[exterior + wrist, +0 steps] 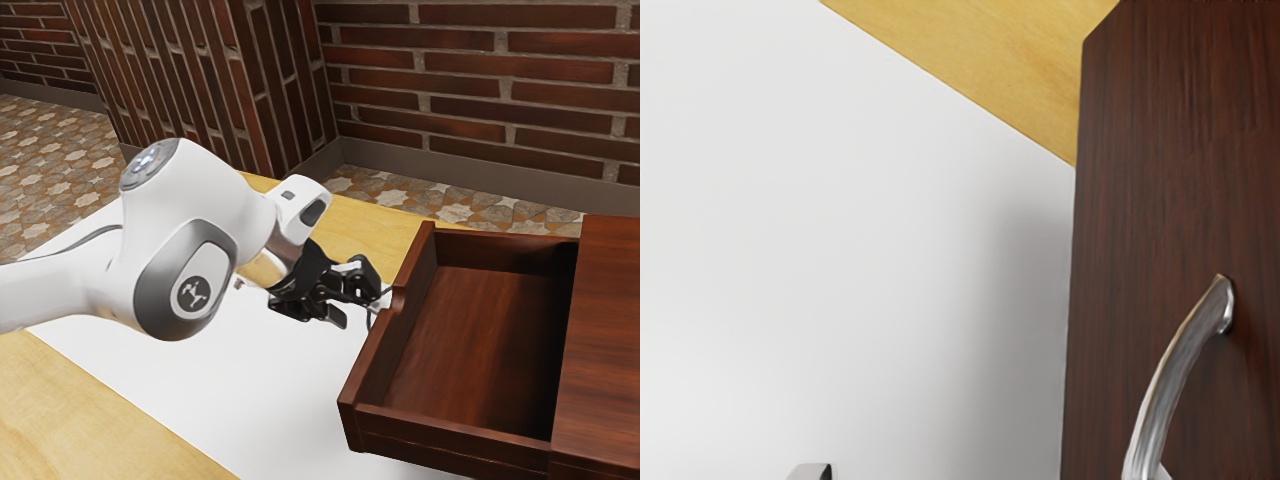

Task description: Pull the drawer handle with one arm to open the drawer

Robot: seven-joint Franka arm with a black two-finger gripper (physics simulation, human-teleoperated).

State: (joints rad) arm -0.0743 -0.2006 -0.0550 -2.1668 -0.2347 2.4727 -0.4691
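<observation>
A dark wooden drawer (470,340) stands pulled far out of its cabinet (600,340) at the exterior view's right, and its inside is empty. A thin silver handle (379,301) sits on the drawer's front panel (385,350). My black gripper (356,294) is just in front of that panel, level with the handle, its fingers spread. In the wrist view the curved silver handle (1180,360) stands on the dark panel (1160,150), to one side of my hand. One fingertip (810,470) shows well apart from it.
A white mat (200,400) covers the light wooden table (80,420) under my arm and beneath the drawer front. Brick walls close the room behind, above a tiled floor (460,205). The open drawer juts out over the mat.
</observation>
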